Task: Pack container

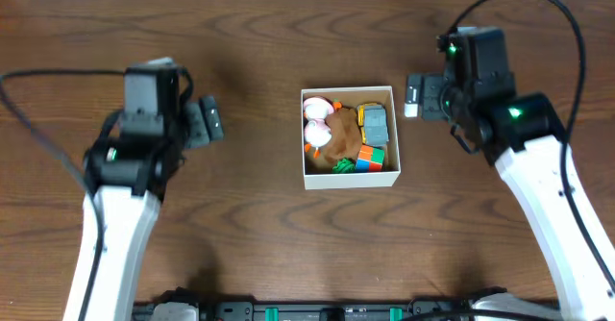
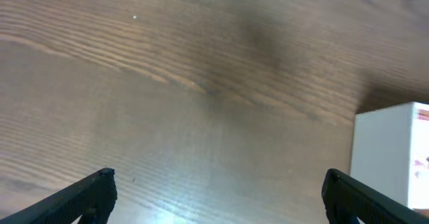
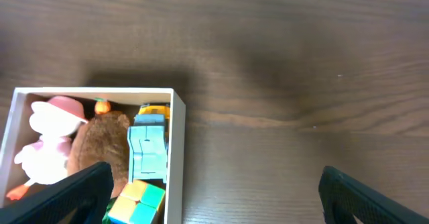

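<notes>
The container (image 1: 394, 138), a square shallow white box, sits mid-table and holds several small toys: a white and pink duck (image 1: 315, 114), a brown plush (image 1: 341, 134), a grey-blue toy truck (image 1: 375, 122) and a colour cube (image 1: 371, 157). It also shows in the right wrist view (image 3: 176, 150) with the duck (image 3: 47, 140), truck (image 3: 149, 147) and cube (image 3: 137, 200). One white wall shows in the left wrist view (image 2: 385, 150). My left gripper (image 1: 207, 121) (image 2: 216, 197) is open and empty, left of the box. My right gripper (image 1: 415, 95) (image 3: 214, 197) is open and empty, at the box's right.
A brown wood-grain table (image 1: 240, 215) carries everything. A green piece (image 1: 343, 165) lies in the box's front by the cube. Black cables (image 1: 538, 4) loop behind the right arm and left arm. A black rail runs along the table's front edge (image 1: 336, 311).
</notes>
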`<state>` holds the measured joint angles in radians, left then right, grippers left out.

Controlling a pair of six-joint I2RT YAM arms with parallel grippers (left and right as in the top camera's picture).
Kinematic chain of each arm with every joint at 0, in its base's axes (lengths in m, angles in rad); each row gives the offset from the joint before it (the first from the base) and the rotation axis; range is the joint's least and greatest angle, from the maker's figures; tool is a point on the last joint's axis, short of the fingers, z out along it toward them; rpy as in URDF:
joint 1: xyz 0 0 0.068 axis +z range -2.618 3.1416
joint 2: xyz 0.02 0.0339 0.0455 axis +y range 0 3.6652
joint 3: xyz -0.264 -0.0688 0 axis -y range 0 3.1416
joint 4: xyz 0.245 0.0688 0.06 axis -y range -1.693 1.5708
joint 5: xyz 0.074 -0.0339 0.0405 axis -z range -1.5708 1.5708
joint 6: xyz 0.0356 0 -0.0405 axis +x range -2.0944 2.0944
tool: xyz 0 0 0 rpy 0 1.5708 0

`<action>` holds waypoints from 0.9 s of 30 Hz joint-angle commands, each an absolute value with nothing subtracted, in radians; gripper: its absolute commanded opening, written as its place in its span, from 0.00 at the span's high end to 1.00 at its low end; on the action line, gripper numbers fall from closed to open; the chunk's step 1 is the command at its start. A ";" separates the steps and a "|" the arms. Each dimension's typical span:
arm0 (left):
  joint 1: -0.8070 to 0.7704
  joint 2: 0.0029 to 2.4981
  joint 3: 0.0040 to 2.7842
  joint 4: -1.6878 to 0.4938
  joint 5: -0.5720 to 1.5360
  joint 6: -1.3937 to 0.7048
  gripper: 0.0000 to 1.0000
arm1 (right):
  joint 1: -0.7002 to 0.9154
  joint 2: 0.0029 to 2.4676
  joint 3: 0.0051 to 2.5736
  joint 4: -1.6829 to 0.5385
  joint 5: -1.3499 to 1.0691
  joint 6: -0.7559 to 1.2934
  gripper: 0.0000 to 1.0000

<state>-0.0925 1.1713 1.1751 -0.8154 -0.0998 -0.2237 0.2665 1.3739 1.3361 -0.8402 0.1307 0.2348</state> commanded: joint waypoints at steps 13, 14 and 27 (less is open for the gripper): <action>-0.090 0.455 0.772 -0.928 -0.037 -0.037 0.02 | 0.289 0.568 0.720 -0.820 0.236 0.362 0.01; -0.090 0.419 0.751 -0.942 -0.037 -0.037 0.02 | 0.289 0.520 0.695 -0.827 0.236 0.362 0.01; -0.090 0.366 0.739 -0.920 -0.037 -0.038 0.02 | 0.289 0.424 0.652 -0.938 0.235 0.359 0.01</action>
<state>-0.0925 0.3691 0.7395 -0.9150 -0.0479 -0.0509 0.2802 0.4271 0.6601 -0.9287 0.2188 0.3481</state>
